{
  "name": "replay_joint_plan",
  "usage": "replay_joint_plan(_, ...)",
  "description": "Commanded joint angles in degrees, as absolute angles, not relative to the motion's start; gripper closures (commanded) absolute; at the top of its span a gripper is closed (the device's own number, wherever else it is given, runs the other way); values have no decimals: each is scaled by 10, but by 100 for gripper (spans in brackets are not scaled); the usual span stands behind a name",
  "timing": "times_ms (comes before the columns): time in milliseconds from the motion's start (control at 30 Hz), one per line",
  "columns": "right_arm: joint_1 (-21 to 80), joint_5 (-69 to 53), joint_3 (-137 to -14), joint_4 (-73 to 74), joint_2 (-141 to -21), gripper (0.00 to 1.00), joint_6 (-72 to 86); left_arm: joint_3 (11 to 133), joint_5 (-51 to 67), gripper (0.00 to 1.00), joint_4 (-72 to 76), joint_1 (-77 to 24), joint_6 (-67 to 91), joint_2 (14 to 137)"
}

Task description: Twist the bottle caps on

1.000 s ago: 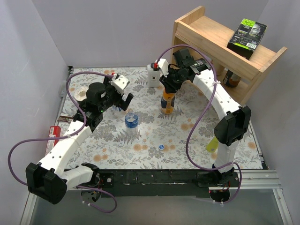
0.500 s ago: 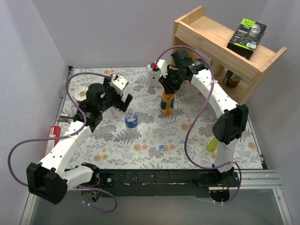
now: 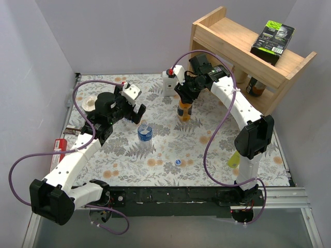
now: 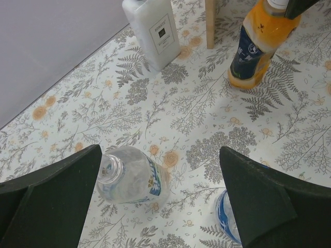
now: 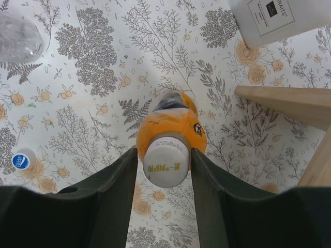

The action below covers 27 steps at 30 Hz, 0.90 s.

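The left arm (image 3: pixel 75 160) and right arm (image 3: pixel 240 106) share white shells, black joints and looping purple cables (image 3: pixel 206 155).

A white tablecloth printed with grey ferns and orange flowers (image 3: pixel 170 144) covers the table, boxed in by plain pale lilac-grey walls behind (image 3: pixel 129 36) and on the left (image 3: pixel 31 77). A light wooden shelf unit with a raised rim (image 3: pixel 232 39) stands at the far right corner, one square leg (image 4: pixel 210 23) planted on the cloth. A black metal rail (image 3: pixel 170 195) runs along the near edge. The light is even, the shadows soft.
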State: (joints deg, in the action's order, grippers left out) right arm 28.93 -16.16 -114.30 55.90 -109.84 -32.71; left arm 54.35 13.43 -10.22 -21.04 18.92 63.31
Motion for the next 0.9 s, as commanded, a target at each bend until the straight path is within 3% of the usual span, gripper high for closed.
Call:
replay_joint_plan(0, 287, -159, -1144, 540, -1091, 47, -318, 539, 145, 2, -95, -205, 192, 619)
replay_joint_plan(867, 285, -115, -1159, 511, -1109, 39, -324, 532, 157, 2, -95, -193, 199, 612)
